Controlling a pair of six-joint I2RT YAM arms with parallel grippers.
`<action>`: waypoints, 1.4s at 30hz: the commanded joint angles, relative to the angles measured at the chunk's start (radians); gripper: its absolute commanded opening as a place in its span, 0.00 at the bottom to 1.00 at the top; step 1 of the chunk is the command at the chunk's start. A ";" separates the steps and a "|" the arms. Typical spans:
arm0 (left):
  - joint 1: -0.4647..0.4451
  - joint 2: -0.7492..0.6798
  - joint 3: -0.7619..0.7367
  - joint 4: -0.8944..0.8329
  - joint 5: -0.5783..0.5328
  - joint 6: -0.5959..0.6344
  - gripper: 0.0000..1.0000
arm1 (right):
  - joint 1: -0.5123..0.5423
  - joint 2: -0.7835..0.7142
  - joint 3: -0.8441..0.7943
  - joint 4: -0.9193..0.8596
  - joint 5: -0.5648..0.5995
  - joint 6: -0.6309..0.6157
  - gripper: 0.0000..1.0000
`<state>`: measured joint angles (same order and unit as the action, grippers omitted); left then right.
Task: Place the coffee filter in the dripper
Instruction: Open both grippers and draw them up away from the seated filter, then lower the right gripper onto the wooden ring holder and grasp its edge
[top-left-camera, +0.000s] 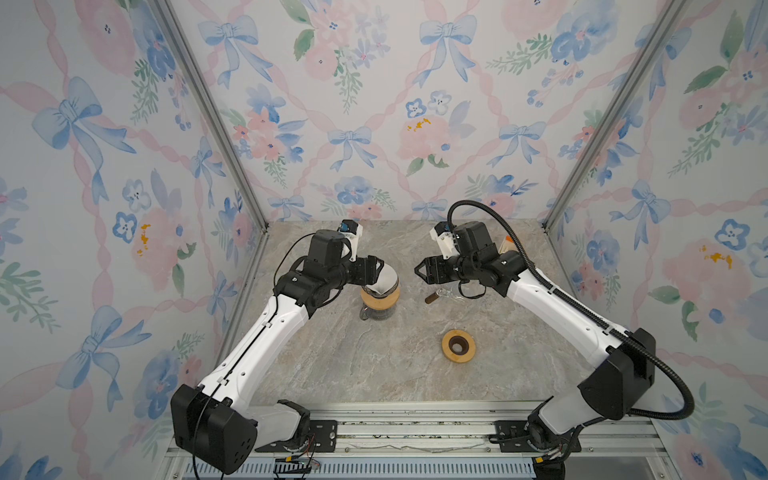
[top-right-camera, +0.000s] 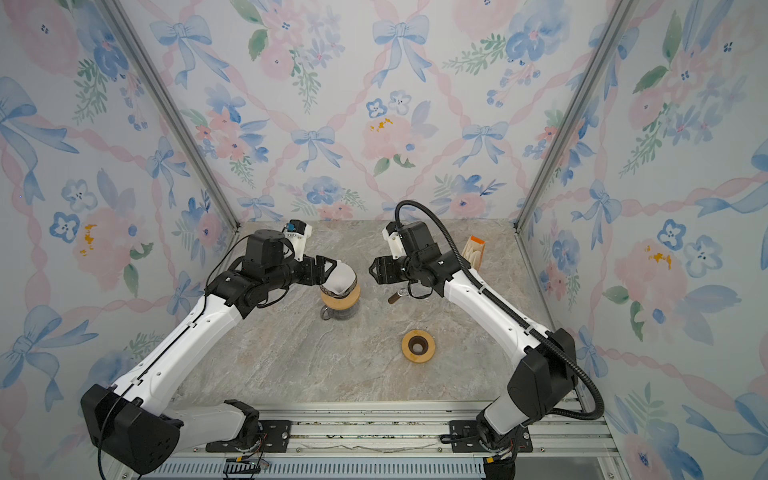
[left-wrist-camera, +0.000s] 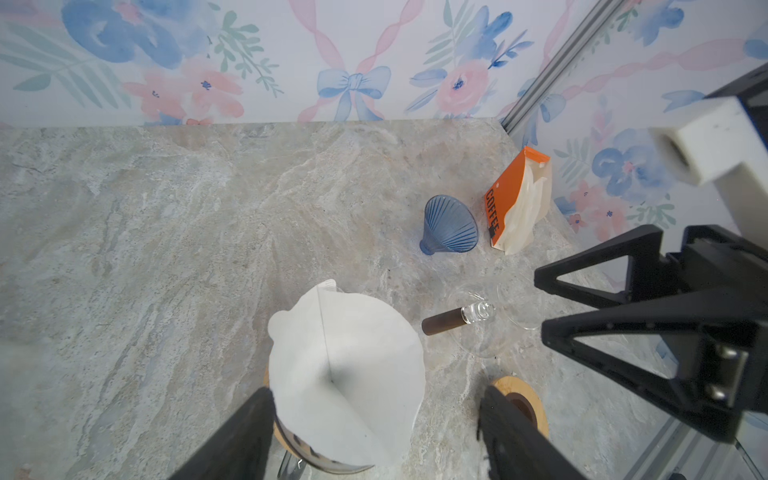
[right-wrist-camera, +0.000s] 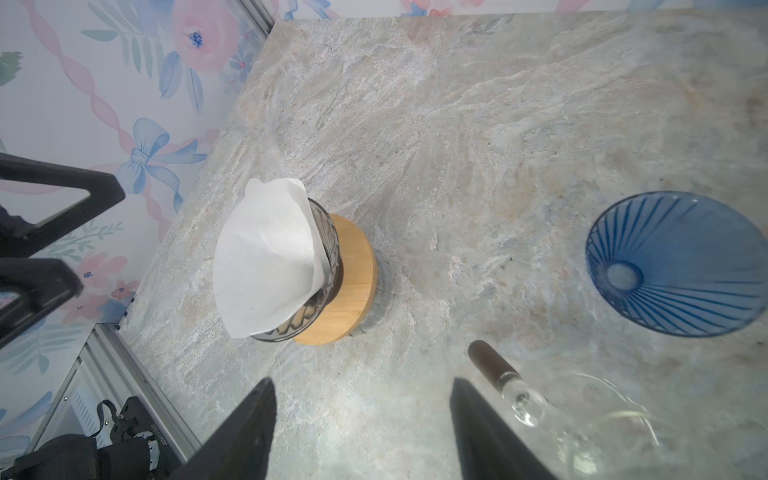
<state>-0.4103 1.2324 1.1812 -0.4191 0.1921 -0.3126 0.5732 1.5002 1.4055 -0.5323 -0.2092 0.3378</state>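
The white paper coffee filter (top-left-camera: 385, 277) (top-right-camera: 340, 277) (left-wrist-camera: 345, 374) (right-wrist-camera: 266, 257) sits opened as a cone inside the grey glass dripper (right-wrist-camera: 328, 237). The dripper has a wooden collar (top-left-camera: 380, 296) (right-wrist-camera: 353, 282) and stands on a glass carafe. My left gripper (top-left-camera: 376, 266) (top-right-camera: 330, 266) (left-wrist-camera: 378, 395) is open right at the filter's left edge. In the left wrist view, one finger is beside the paper and the other stands well apart from it. My right gripper (top-left-camera: 419, 270) (top-right-camera: 372, 270) (right-wrist-camera: 362, 384) is open and empty over bare table, right of the dripper.
A clear glass piece with a dark handle (top-left-camera: 432, 297) (left-wrist-camera: 440, 323) (right-wrist-camera: 490, 363) lies under the right gripper. A blue ribbed glass cone (left-wrist-camera: 449, 226) (right-wrist-camera: 673, 266) and an orange filter bag (top-right-camera: 476, 249) (left-wrist-camera: 515, 199) sit at the back right. A wooden ring (top-left-camera: 458, 345) (top-right-camera: 418, 346) lies nearer the front.
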 joint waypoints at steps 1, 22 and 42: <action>-0.024 -0.039 -0.064 0.044 0.026 0.044 0.83 | -0.042 -0.096 -0.090 0.011 0.016 0.045 0.69; -0.225 -0.262 -0.402 0.256 -0.005 0.005 0.93 | -0.262 -0.507 -0.654 -0.080 -0.137 0.333 0.64; -0.387 -0.224 -0.486 0.261 -0.070 -0.009 0.92 | -0.296 -0.387 -0.937 0.219 -0.262 0.429 0.59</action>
<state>-0.7834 0.9955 0.6941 -0.1719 0.1463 -0.3023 0.2867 1.0977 0.5030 -0.3927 -0.4431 0.7303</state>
